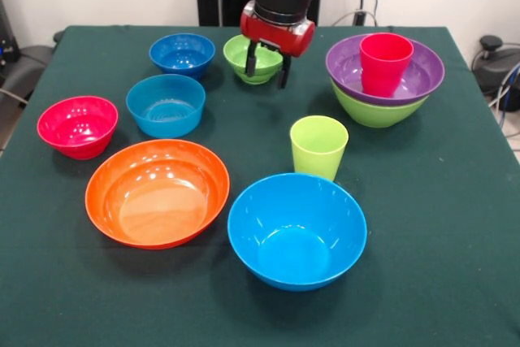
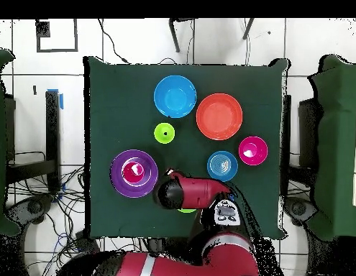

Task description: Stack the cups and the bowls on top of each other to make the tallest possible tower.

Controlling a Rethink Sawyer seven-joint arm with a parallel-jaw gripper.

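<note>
My gripper is open and low just in front of the small lime-green bowl at the table's far middle. One finger shows against the bowl and the other stands just off its right edge. The tower stands to the right: a large lime-green bowl holding the purple bowl with the red cup upright in it. In the overhead view the tower's purple bowl and red cup lie left of my arm, which hides the gripper. The lime-green cup stands alone at mid-table.
Loose bowls, all upright: small dark blue, small light blue, small pink-red, large orange, large light blue. The table's edges are close behind the tower and the dark blue bowl.
</note>
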